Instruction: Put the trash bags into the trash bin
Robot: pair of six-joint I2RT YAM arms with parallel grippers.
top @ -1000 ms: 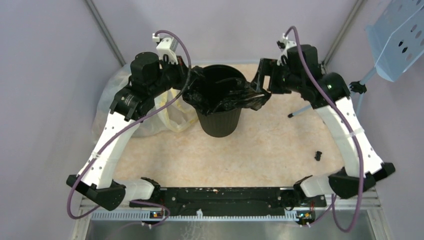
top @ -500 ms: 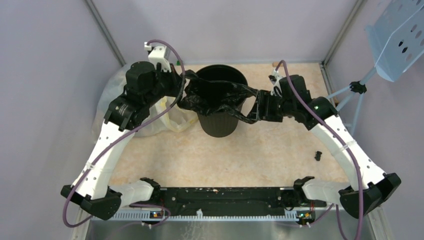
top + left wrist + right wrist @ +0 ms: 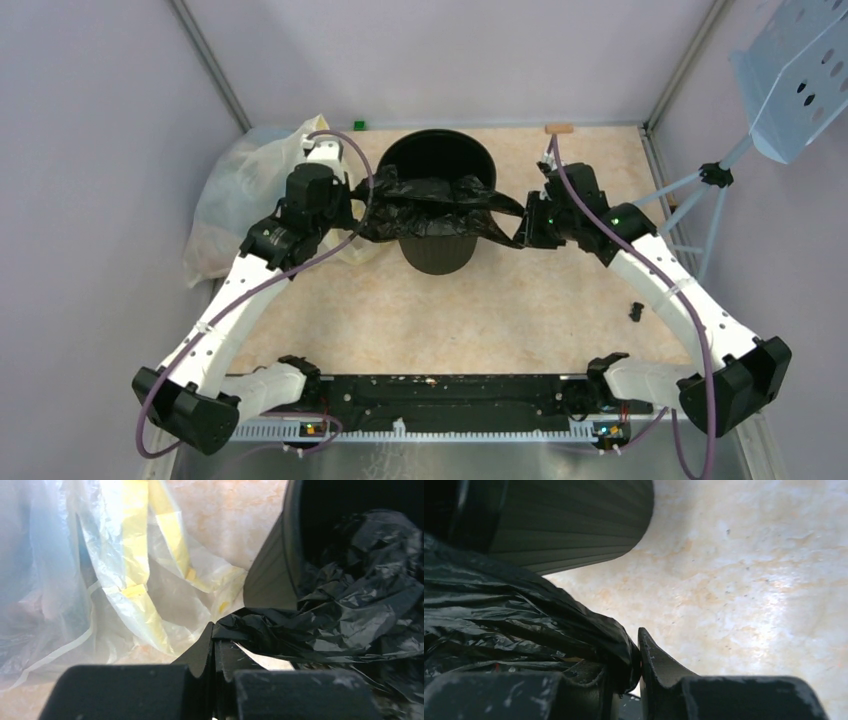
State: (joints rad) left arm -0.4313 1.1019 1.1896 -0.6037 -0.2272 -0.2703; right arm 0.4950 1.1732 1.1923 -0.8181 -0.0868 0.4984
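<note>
Trash bag [image 3: 430, 205] across bin [image 3: 437, 257], nr rim

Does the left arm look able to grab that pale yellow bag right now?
Probably not yet: the pale bag lies right beside it, nothing between, but the left pincer is shut on the black bag.

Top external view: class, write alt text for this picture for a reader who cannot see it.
A crinkled black trash bag is stretched across the near side of a round black trash bin, pinched at one end by the left hand and at the other by the right hand. A translucent pale-yellow bag lies left of the bin on the beige table.
</note>
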